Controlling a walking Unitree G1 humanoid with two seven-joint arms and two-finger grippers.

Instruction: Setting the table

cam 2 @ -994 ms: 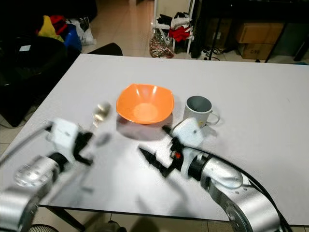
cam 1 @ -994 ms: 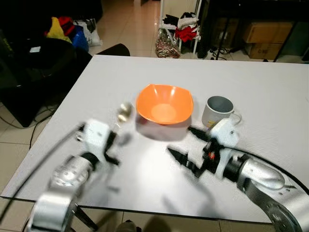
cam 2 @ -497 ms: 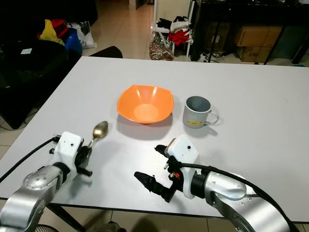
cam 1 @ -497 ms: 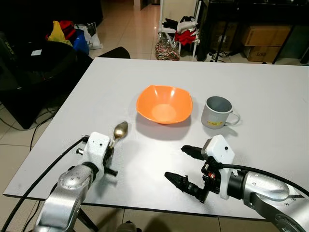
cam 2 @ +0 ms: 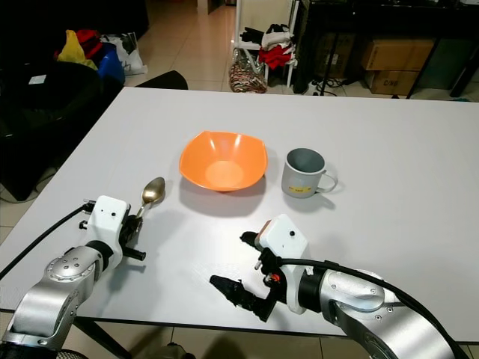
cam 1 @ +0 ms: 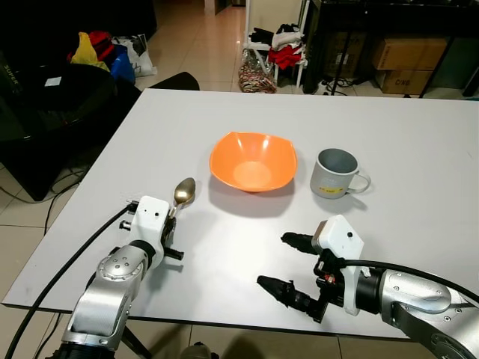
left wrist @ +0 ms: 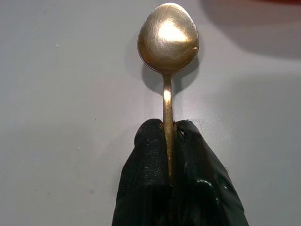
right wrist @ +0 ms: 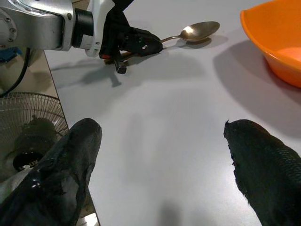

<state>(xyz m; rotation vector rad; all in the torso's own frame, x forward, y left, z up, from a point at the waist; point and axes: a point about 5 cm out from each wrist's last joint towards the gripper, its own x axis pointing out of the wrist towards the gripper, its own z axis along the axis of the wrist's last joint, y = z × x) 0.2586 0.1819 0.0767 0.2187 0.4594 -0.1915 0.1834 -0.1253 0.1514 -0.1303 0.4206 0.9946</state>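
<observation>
We found the left gripper clamped on the handle of the spoon, fingers pinched tight either side of the stem just behind the bowl end. In the head view the spoon lay low over the table, its bowl pointing toward 1 o'clock from the gripper and sitting at about 8 o'clock of the bowl, near but apart from it. Whether the spoon rested on the surface or hung just above it we could not tell.

The right gripper hovered spread wide and empty at 6 o'clock of the bowl. The mug stood just beside the bowl at 3 o'clock.

In our judgement, the step in hand was laying the spoon beside the bowl. Done well, it called for lowering the stem flat, opening only once it lay supported, and withdrawing straight back along the handle so the fingers did not drag it askew.
</observation>
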